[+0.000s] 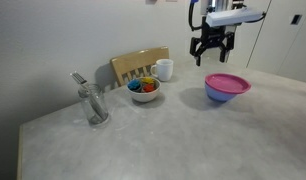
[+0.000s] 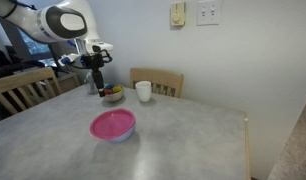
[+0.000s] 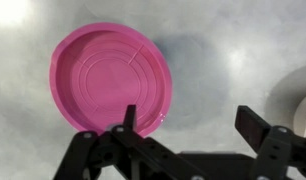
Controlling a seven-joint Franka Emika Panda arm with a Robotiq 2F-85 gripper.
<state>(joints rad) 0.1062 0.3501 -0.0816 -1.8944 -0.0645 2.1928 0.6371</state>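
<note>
Hovering high above the surface [image 1: 173, 140], with my arm [image 2: 61, 20] coming in from up top and the wrist pointing straight down. Jaws wide open, nothing between them; fingers [image 3: 128, 120] are bare in the wrist view. The pink-lidded blue-purple bowl [image 1: 227, 87] sits upright on the surface below me, well apart from everything else. It's not centred: in the wrist view it lies off to one side of the gap, rim just behind one finger. Farther back are a white mug [image 1: 164, 70], a small bowl of coloured bits [image 1: 144, 90] just beside it, a glass jar [image 1: 93, 105] holding a utensil, and a chair [image 1: 133, 62] at the edge.
</note>
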